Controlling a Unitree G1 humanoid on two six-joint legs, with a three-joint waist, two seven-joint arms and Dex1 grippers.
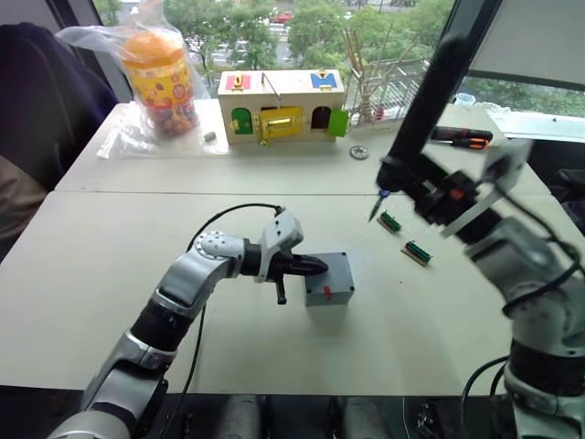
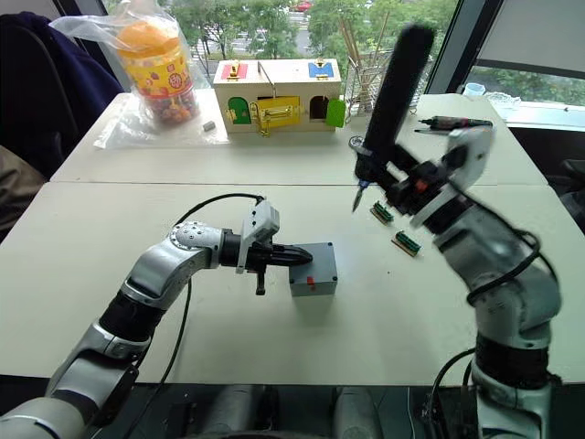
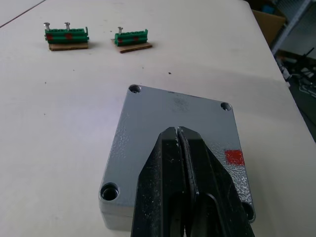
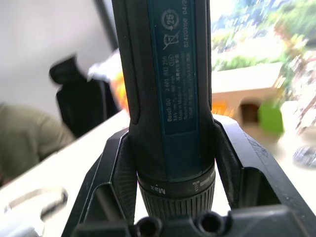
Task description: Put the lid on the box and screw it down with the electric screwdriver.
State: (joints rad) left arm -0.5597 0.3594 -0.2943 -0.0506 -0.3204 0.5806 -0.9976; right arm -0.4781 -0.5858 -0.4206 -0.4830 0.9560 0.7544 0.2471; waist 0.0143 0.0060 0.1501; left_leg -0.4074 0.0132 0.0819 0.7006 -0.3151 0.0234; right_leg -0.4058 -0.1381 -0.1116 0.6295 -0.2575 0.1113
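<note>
With my left gripper, fingers closed, moving just above the lid on the box, I'd lower the electric screwdriver, clamped in my right gripper, onto the table to the right of the box.

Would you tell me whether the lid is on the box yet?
On: the lid sits flush atop the box, its corner holes showing, with the shut left gripper moving over it.

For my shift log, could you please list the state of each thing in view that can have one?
lid: seated on the box, corner holes without screws.
box: closed by the lid, upright on the table.
electric screwdriver: held aloft, tilted, bit down.
left end effector: shut, tips over the lid.
right end effector: shut on the electric screwdriver.
wooden box: one small door open.
</note>
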